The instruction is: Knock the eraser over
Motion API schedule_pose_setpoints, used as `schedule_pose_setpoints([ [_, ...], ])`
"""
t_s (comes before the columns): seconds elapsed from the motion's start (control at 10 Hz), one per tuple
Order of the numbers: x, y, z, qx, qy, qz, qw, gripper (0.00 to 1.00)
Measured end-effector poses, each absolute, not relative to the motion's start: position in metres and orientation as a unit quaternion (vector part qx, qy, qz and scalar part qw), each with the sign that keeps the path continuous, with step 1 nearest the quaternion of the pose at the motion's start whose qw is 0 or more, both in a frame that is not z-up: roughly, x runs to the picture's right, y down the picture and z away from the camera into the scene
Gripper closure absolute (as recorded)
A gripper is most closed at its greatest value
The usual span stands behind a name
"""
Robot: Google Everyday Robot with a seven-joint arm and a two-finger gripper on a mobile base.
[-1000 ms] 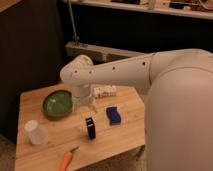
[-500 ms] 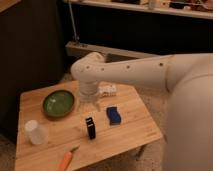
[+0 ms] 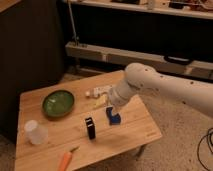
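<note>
The eraser, a slim near-black block, stands upright on the wooden table, towards its front middle. A brighter blue, flatter block lies just to its right. My white arm reaches in from the right and bends down over the table. My gripper is at the arm's lower end, well above the blue block and a little right of and behind the eraser, apart from it.
A green bowl sits at the back left. A clear white cup stands at the front left, and a carrot lies at the front edge. A white object lies behind the eraser.
My arm has swung to the right and its end now hangs over the blue block. The eraser still stands in the same spot.
</note>
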State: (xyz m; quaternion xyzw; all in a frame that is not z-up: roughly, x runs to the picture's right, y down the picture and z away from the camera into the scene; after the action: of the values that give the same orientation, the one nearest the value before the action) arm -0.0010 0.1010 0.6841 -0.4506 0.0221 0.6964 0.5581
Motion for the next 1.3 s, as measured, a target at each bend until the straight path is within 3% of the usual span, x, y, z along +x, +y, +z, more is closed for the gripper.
schedule_pose_setpoints([
  [0.2,-0.013,0.124,0.679,-0.456,-0.008,0.691,0.561,0.68],
  [0.5,-0.025,0.162,0.673,-0.410,-0.026,0.708,0.574,0.98],
  [0.9,-0.007,0.170,0.696,-0.359,-0.013,0.750,0.555,1.00],
  [1.3,0.006,0.164,0.713,-0.348,-0.010,0.769,0.536,1.00],
])
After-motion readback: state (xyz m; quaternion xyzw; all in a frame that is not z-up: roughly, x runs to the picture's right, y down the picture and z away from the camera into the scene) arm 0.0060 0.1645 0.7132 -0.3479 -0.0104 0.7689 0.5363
